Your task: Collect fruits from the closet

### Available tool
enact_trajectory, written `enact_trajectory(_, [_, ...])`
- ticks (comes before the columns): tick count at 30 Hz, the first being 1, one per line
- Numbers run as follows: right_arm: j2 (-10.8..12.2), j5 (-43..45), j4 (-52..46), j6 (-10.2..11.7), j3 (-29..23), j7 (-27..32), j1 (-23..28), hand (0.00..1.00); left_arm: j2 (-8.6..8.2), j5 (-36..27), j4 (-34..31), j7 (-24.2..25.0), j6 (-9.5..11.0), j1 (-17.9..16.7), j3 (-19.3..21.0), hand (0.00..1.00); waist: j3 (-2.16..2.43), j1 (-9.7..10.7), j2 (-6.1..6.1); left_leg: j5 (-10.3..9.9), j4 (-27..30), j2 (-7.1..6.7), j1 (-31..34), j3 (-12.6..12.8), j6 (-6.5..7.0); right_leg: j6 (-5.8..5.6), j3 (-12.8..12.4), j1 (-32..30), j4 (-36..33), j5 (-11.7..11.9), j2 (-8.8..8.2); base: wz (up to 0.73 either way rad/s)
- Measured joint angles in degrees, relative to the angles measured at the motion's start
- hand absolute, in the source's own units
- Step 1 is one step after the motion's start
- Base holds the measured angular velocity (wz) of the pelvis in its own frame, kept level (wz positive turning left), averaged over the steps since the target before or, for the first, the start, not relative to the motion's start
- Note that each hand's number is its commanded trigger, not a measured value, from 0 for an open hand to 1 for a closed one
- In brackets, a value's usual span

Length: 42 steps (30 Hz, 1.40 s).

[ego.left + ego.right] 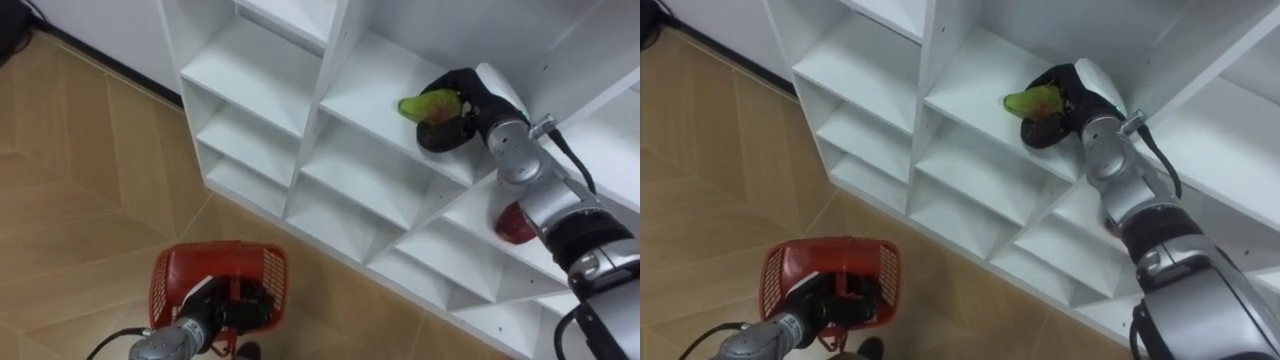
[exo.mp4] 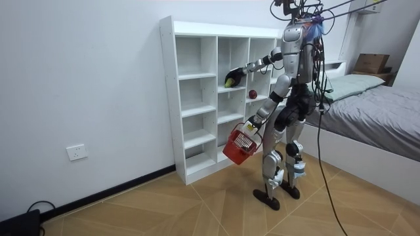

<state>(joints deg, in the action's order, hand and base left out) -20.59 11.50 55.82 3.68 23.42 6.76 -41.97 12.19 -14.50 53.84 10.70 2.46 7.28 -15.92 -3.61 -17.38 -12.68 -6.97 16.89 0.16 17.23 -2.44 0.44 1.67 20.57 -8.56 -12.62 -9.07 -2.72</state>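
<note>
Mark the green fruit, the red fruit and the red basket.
green fruit (image 1: 424, 104), left eye view, its bare green side.
red fruit (image 1: 512, 228), left eye view, its visible front.
red basket (image 1: 268, 272), left eye view, its mesh wall.

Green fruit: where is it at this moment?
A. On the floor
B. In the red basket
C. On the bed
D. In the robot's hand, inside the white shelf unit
D: the right hand has its fingers curled round the green fruit inside a compartment of the white closet, while the left hand holds the red basket lower down.
</note>
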Motion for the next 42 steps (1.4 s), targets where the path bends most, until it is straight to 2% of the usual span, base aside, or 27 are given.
enact_trajectory(7, [0.1, -0.4, -4.8, 0.0, 0.0, 0.1, 2.1, 1.00, -0.24, 0.0, 0.0, 0.0, 0.0, 0.0, -0.3, 1.00, -0.09, 1.2, 0.73, 0.0, 0.2, -0.06, 0.1, 0.1, 0.02, -0.04, -0.1, 0.0, 0.0, 0.0, -0.11, 0.00])
enact_trajectory(11, [1.1, -0.2, -11.5, 0.0, -1.2, 0.2, 6.4, 1.00, -0.57, -0.1, -0.1, 0.1, 0.0, 0.0, -1.3, 1.00, 0.12, 1.5, 2.31, 0.0, -0.1, 0.00, -0.5, 0.8, 0.07, -0.11, -0.9, 0.0, -0.1, 0.1, -0.14, -0.11])
enact_trajectory(13, [1.6, -0.6, -16.5, 0.3, -1.1, 0.0, 9.8, 1.00, -1.22, -0.5, -0.3, 0.0, 0.0, -0.1, -1.3, 1.00, 0.64, 2.4, 3.33, 0.0, -0.2, 0.08, -0.7, 1.4, 0.08, -0.11, -1.2, 0.1, -0.1, 0.1, -0.19, -0.08])
enact_trajectory(16, [3.7, -2.8, -20.2, 0.7, -1.1, -0.9, 12.6, 1.00, -1.27, -0.6, -0.6, -0.3, 0.1, 0.0, -1.2, 1.00, 1.05, 4.4, 4.00, 0.0, -0.2, 0.20, -1.1, 1.8, 0.06, -0.09, -1.9, 0.3, -0.1, 0.1, -0.18, -0.06])
enact_trajectory(19, [4.9, -5.3, -24.0, 0.7, -1.0, -2.7, 15.8, 1.00, -2.07, -1.2, -0.5, -0.6, 0.1, 0.0, -1.2, 1.00, 1.36, 6.1, 4.53, -0.1, -0.2, 0.49, -1.6, 2.2, 0.08, -0.03, -2.6, 0.4, -0.2, 0.1, -0.19, -0.11])
enact_trajectory(23, [5.0, -7.1, -28.3, 0.5, -1.0, -6.6, 20.1, 1.00, -3.06, -1.1, -0.4, -0.6, 0.2, 0.0, -1.0, 1.00, 1.59, 7.3, 5.64, -0.9, 1.0, 1.12, -1.9, 3.7, 0.19, -0.03, -3.5, 0.4, -1.1, 0.2, -0.10, -0.19])
enact_trajectory(25, [5.0, -7.1, -31.2, 0.5, -1.0, -9.5, 23.7, 1.00, -3.77, -1.8, -0.3, -0.6, 0.2, 0.0, -1.2, 1.00, 1.67, 8.4, 7.18, -1.3, 1.8, 1.22, -1.8, 3.9, 0.34, -0.01, -4.2, 0.3, -1.4, 0.2, -0.04, -0.17])
enact_trajectory(26, [5.0, -7.1, -31.8, 0.5, -1.0, -10.0, 24.4, 1.00, -4.00, -2.2, -0.4, -0.6, 0.2, 0.0, -1.2, 1.00, 1.76, 8.6, 7.57, -1.3, 1.8, 1.20, -1.8, 4.1, 0.36, -0.03, -4.6, 0.0, -1.6, 0.3, -0.07, -0.18])
enact_trajectory(28, [6.0, -7.1, -32.6, 0.5, -0.9, -11.5, 25.3, 1.00, -4.52, -3.9, -0.4, -0.6, 0.5, 0.0, -1.2, 1.00, 2.26, 9.5, 8.81, -1.3, 1.7, 1.38, -1.7, 5.4, 0.41, -0.04, -5.9, -1.0, -2.4, 0.3, -0.12, -0.28])
enact_trajectory(31, [6.5, -7.2, -34.5, 1.0, -0.9, -12.3, 25.8, 1.00, -4.84, -4.0, -0.9, -0.5, 1.1, 0.0, -1.2, 1.00, 2.78, 10.7, 9.77, -1.2, 1.6, 1.50, -1.9, 6.5, 0.51, -0.02, -6.9, -1.7, -3.1, 0.2, -0.22, -0.20])
enact_trajectory(34, [7.1, -10.0, -34.4, 3.2, -1.0, -12.3, 27.0, 1.00, -4.99, -4.1, -1.3, -0.5, 2.6, 0.0, -1.3, 1.00, 2.84, 12.1, 9.91, -1.2, 1.6, 1.53, -2.5, 6.9, 0.52, -0.03, -7.0, -1.3, -3.1, 0.2, -0.22, -0.03])
enact_trajectory(36, [7.4, -11.8, -34.0, 3.8, -0.9, -12.3, 28.7, 1.00, -5.01, -5.0, -1.8, -0.5, 2.9, 0.0, -1.7, 1.00, 2.79, 12.6, 9.99, -1.3, 1.5, 1.49, -2.8, 6.9, 0.54, -0.11, -7.0, -0.9, -3.0, 0.2, -0.27, 0.00])
enact_trajectory(40, [7.4, -13.2, -32.7, 3.8, -0.9, -13.0, 31.4, 1.00, -5.24, -6.2, -3.6, -0.3, 3.0, 0.0, -2.4, 1.00, 2.39, 12.7, 10.55, -1.3, 1.5, 1.42, -2.7, 7.0, 0.63, -0.23, -7.0, -1.0, -3.1, 0.1, -0.42, 0.00])
enact_trajectory(42, [7.5, -13.2, -31.2, 3.8, -1.0, -13.6, 32.2, 1.00, -5.77, -6.3, -4.2, 0.0, 4.0, 0.0, -2.4, 1.00, 2.28, 12.8, 10.72, -1.3, 1.5, 1.35, -2.3, 7.0, 0.64, -0.22, -7.1, -1.7, -3.4, -0.2, -0.61, 0.00])
